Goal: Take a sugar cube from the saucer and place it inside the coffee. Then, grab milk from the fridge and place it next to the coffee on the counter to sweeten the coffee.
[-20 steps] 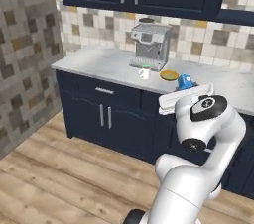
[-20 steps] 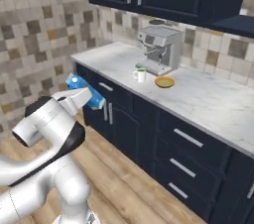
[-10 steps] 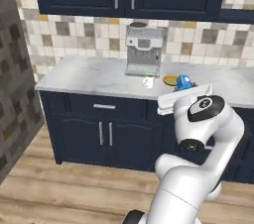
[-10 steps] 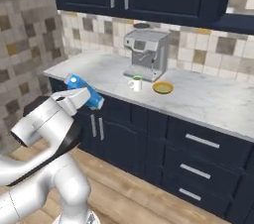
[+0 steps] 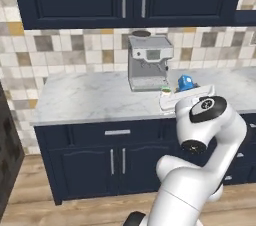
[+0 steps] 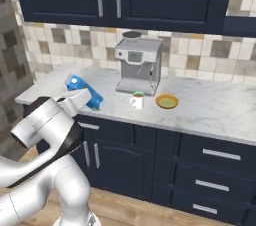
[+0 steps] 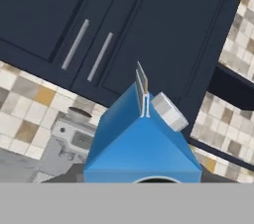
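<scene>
At the left end of the counter (image 6: 215, 106), as the right base view has it, the milk (image 6: 81, 90) hangs in the air at the end of the arm, tilted, above and before the counter's front edge and touching nothing on it. The fingers (image 6: 86, 98) are mostly hidden by the carton and the white hand. Since the blue carton sits aloft against the hand, and its gabled top and white cap stand right before the hand view's lens, I judge them clamped on it.

Further right stands the grey espresso machine (image 6: 137, 65), against the tiled wall. Just before its right corner is the coffee (image 6: 137, 100), upright on the marble. Just beside that, to the right, lies the saucer (image 6: 166, 101). The two look apart, though the gap is small. Whether a sugar cube lies in the cup is too small to tell.

What has changed in the last second is the whole picture. Both base views have swung, so the counter, seen at a slant before, now faces the robot nearly square. That is the base driving, not the things moving: cup, saucer and machine keep their places relative to one another, and the carton keeps its place at the arm.

So the fridge leg looks finished and the carry nearly so. What is left is to reach over the marble and set the carton down upright on a bare patch near the cup.
</scene>
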